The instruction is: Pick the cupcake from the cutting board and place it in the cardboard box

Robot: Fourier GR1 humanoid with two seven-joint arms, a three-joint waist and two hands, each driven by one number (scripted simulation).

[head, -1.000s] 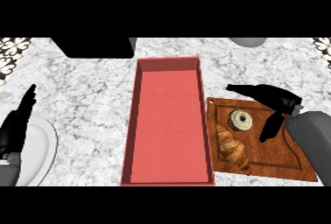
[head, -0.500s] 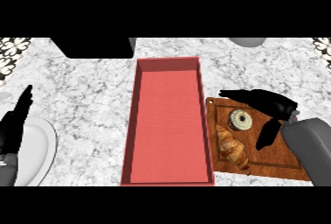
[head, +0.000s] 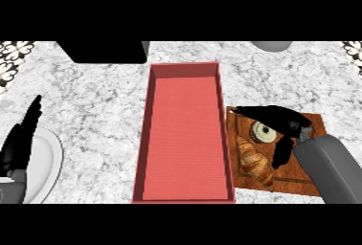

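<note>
The cupcake (head: 264, 132), pale with a dark ring on top, sits on the wooden cutting board (head: 311, 123) at the right. My right hand (head: 284, 123) hovers over it, fingers stretched across its far side and thumb (head: 283, 152) hanging down on its near right; the hand is open around it. The long red cardboard box (head: 184, 139) lies in the middle, left of the board. My left hand (head: 21, 139) rests open at the left edge, fingers pointing up.
A croissant (head: 253, 161) lies on the board just in front of the cupcake. A white plate (head: 44, 165) shows at the lower left under the left hand. A black appliance (head: 102, 51) and a grey bowl (head: 272, 46) stand at the back.
My right hand has moved left and down over the cupcake, and its fingers now reach past the cupcake's far side. The left hand has moved slightly right.
</note>
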